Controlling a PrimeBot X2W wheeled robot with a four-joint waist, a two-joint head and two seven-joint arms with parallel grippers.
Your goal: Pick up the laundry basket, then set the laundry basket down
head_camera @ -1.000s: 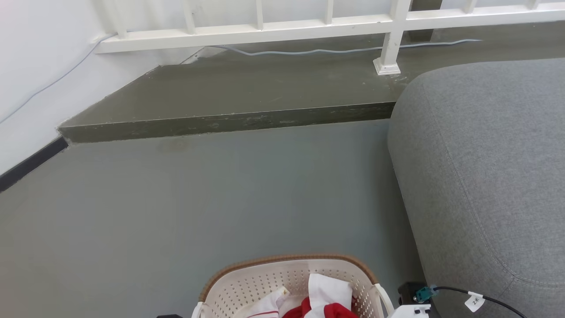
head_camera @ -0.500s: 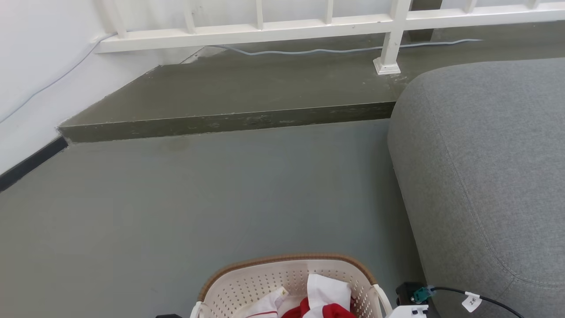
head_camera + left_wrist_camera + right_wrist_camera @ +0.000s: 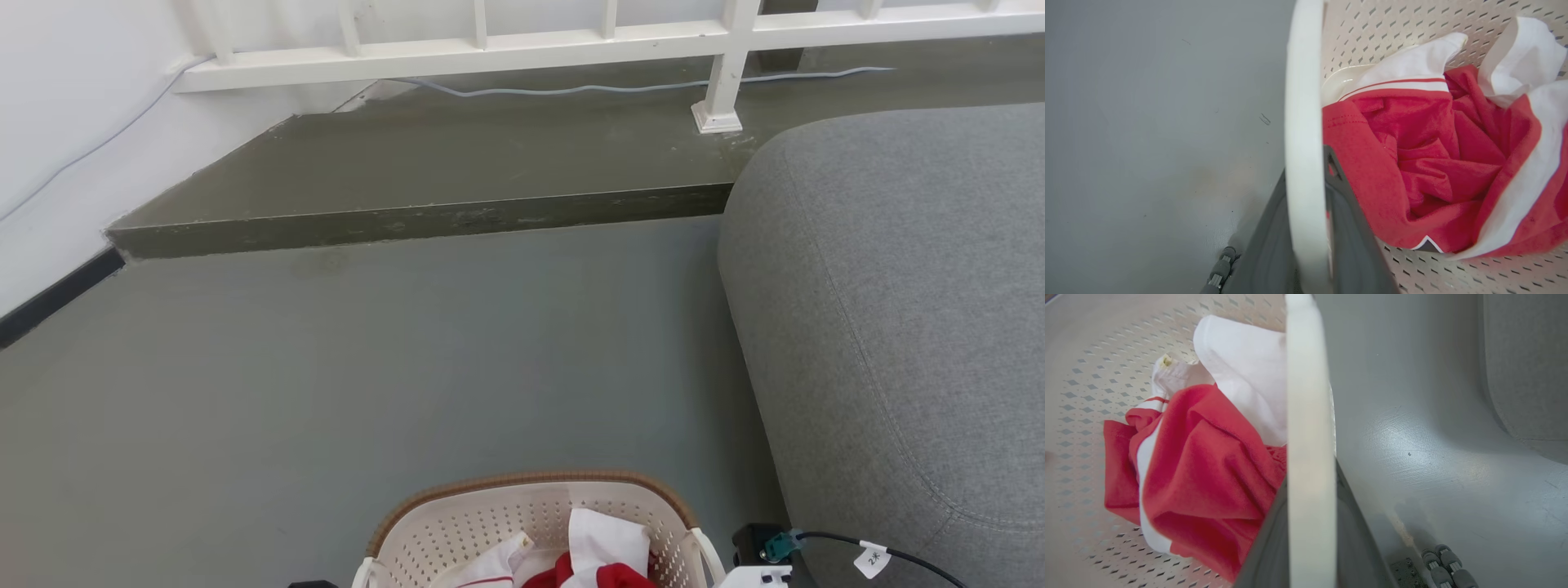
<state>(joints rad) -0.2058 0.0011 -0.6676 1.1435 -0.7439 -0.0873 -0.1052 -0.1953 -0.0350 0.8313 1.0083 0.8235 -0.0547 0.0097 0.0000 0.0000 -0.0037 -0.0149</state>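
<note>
The left end effector (image 3: 1306, 171) and right end effector (image 3: 1310, 477) each clamp a white handle (image 3: 1300, 81) of the laundry basket (image 3: 490, 523) (red-and-white clothes (image 3: 1433, 163) inside), just beside the grey sofa (image 3: 898, 327).

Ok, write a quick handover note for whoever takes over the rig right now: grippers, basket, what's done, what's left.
The basket is just in front of the robot, beside the grey sofa, with red and white clothes inside.
The left gripper is shut on its left handle, one finger on each side.
The right gripper is shut on the right handle the same way.
Done: both handles gripped. Whether the basket is off the floor cannot be told.
Left: lift if needed, set it down, let go.
</note>
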